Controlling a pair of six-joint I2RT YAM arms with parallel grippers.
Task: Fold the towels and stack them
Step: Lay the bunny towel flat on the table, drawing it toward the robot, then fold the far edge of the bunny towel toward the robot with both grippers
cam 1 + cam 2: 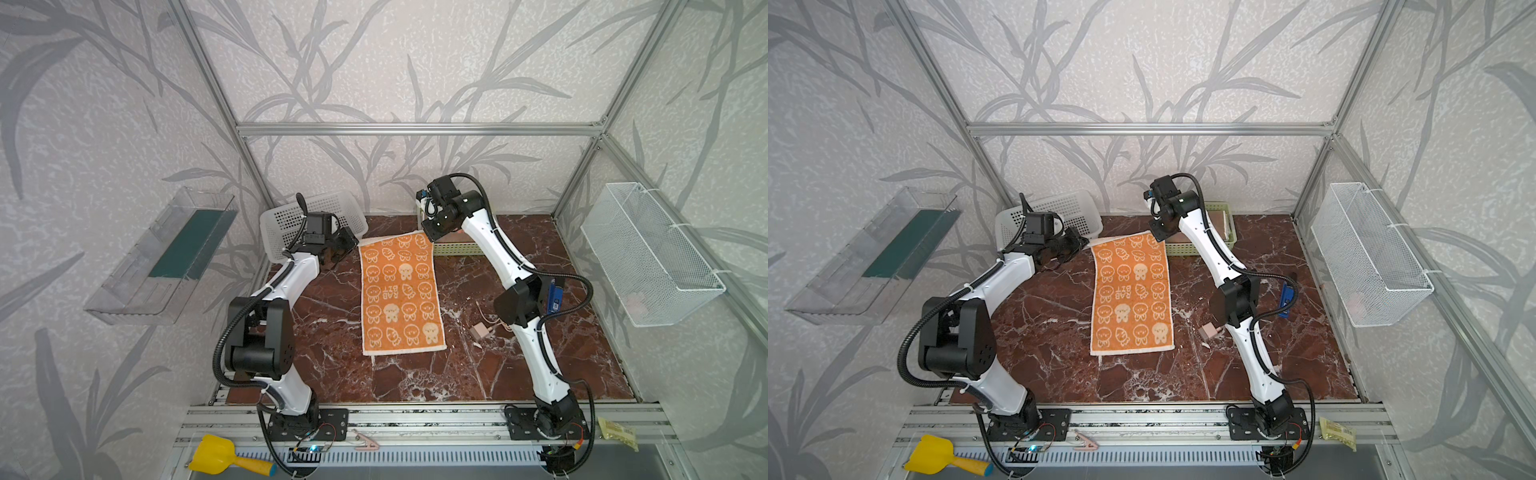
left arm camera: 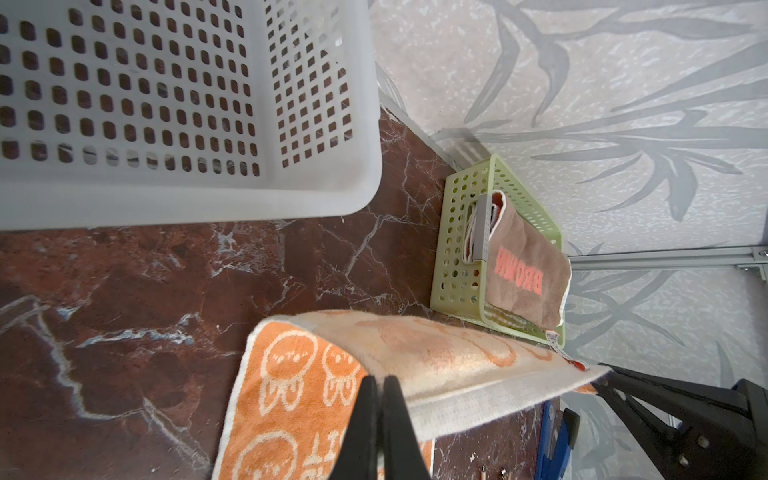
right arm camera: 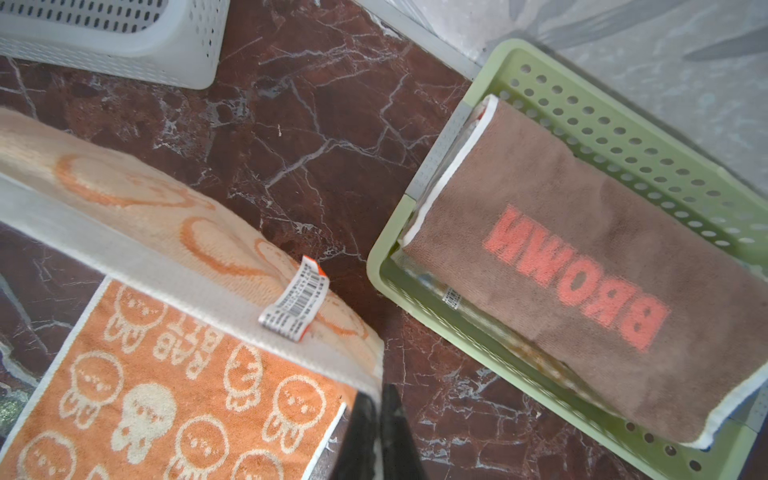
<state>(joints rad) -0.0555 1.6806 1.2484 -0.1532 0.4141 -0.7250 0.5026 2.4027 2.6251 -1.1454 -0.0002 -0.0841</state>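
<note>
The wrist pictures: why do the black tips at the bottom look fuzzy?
In the left wrist view the left gripper sits too close to the lens, so it blurs, while the green basket looks crisp; in the right wrist view the right gripper blurs likewise, yet the tag on the orange towel reads sharp.

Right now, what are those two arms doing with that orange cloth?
They are folding a towel. The left gripper and the right gripper are each shut on a far corner of the orange bunny towel, holding that edge raised off the marble table while the rest lies flat. Behind it, a green basket holds a folded brown towel on top of other cloths.
</note>
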